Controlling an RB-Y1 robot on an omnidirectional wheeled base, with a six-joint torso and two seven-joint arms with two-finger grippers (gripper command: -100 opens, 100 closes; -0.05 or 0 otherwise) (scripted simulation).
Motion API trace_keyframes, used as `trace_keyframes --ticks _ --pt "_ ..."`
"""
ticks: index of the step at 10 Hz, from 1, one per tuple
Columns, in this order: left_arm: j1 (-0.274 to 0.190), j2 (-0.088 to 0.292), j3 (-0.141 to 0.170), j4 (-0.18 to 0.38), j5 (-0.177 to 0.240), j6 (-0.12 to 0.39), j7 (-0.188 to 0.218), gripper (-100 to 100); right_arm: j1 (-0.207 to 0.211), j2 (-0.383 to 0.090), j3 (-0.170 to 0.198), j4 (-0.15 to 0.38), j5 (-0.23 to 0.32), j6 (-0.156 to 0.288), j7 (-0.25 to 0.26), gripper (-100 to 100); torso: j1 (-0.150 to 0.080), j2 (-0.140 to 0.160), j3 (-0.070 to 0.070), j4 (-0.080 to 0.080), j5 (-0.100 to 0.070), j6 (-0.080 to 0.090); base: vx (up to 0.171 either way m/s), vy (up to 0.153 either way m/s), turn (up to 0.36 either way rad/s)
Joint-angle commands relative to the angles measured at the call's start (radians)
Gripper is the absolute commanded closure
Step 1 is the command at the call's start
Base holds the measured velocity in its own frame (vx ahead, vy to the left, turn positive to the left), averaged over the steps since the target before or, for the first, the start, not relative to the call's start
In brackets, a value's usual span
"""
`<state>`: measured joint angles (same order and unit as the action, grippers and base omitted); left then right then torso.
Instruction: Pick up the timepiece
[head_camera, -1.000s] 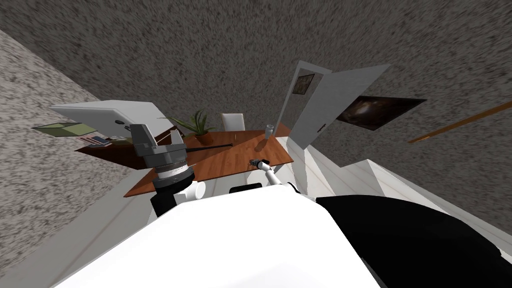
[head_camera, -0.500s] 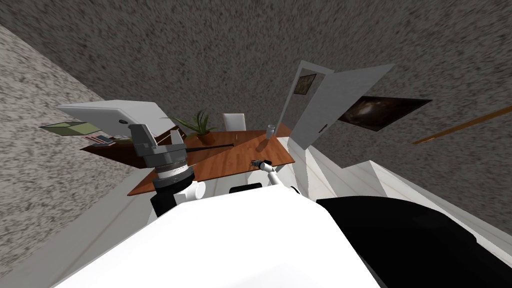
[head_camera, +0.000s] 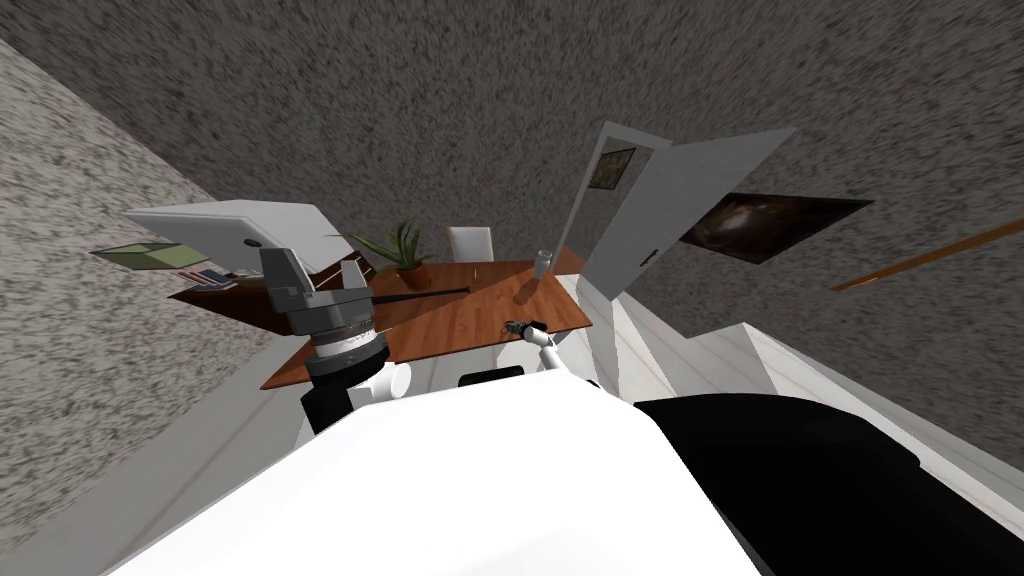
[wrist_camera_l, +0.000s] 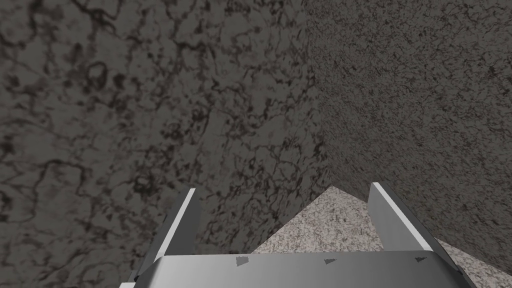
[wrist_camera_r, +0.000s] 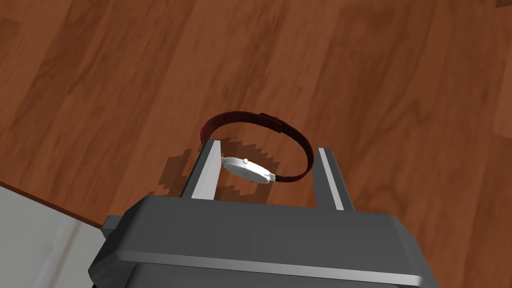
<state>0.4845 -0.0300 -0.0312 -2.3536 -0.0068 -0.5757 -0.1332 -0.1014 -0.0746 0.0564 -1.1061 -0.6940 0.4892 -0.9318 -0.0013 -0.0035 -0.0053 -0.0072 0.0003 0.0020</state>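
One wooden table (head_camera: 450, 320) between speckled grey walls (head_camera: 400, 100); our right gripper (wrist_camera_r: 267, 146) pinches the watch (wrist_camera_r: 247, 170), its loop's long axis running finger to finger; our left gripper (wrist_camera_l: 282, 189) gapes wide.

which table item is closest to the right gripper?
The watch, silver case on a dark red strap, clamped by the right gripper; the potted plant and glass stand far across the table.

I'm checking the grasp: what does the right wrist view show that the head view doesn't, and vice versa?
Right wrist view: a watch, silver case and dark red strap, gripped between the fingers of the right tool. Head view: a potted plant, a white chair, a glass and an open door. Both: the right tool over the wooden table.
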Motion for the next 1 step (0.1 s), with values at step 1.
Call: trace_keyframes --ticks 1 --pt "0.000 0.000 0.000 0.000 0.000 0.000 0.000 0 0.000 0.000 0.000 0.000 0.000 0.000 0.000 0 0.000 0.000 0.000 0.000 0.000 0.000 0.000 0.000 0.000"
